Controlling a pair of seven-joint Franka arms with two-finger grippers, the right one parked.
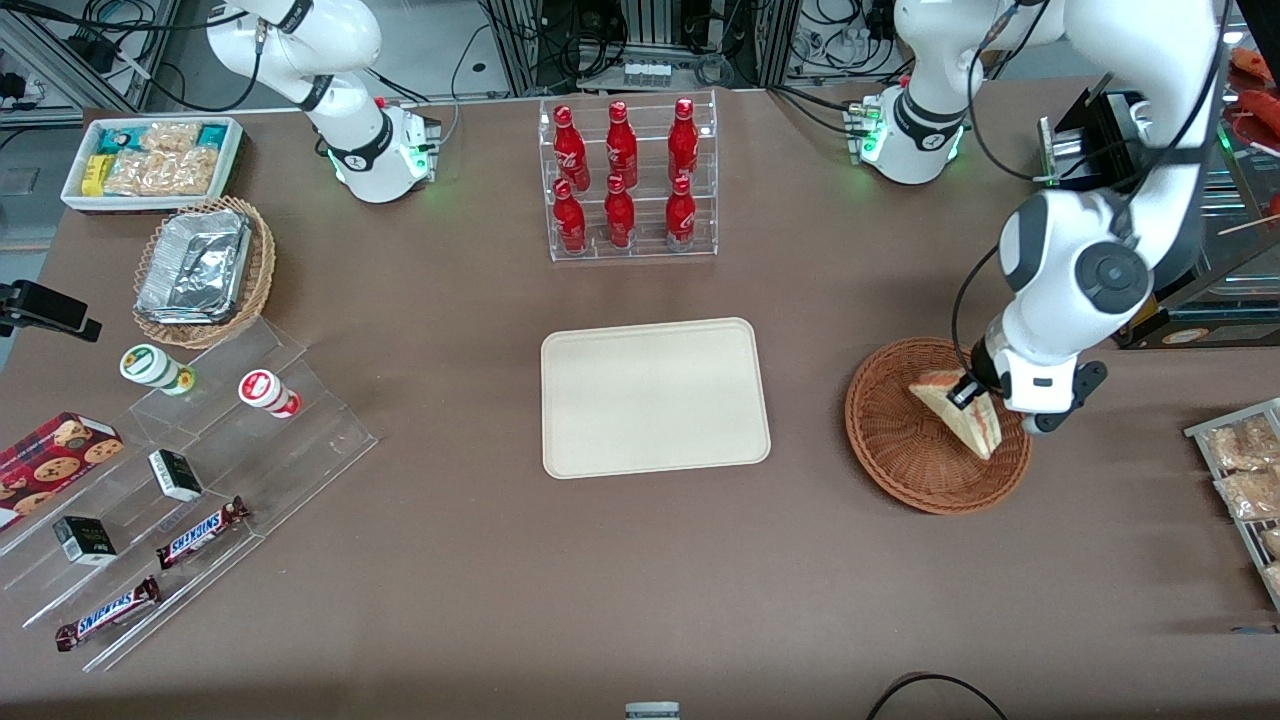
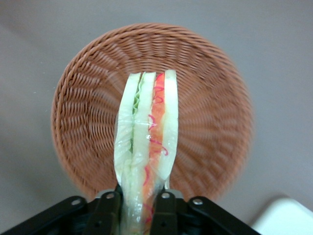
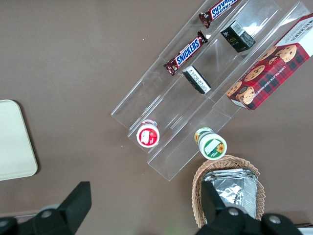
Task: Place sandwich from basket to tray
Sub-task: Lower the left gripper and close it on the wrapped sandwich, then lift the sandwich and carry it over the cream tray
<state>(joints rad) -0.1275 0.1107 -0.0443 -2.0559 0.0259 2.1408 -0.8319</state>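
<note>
The sandwich [image 1: 955,412], a wrapped wedge of pale bread with pink, yellow and green layers [image 2: 146,142], hangs just above the reddish-brown wicker basket [image 1: 900,440]. My gripper [image 1: 972,395] is over the basket, shut on the sandwich; both black fingers [image 2: 108,210] press its wrapped sides. The basket's woven floor [image 2: 205,122] shows all round the sandwich. The cream tray [image 1: 655,397] lies flat at the table's middle, a short way from the basket toward the parked arm's end, with nothing on it.
A clear rack of red bottles [image 1: 627,180] stands farther from the front camera than the tray. A tan basket of foil trays [image 1: 205,270], a white snack tub [image 1: 150,160] and acrylic steps with snacks [image 1: 190,500] lie toward the parked arm's end. Packets [image 1: 1240,470] sit near the working arm.
</note>
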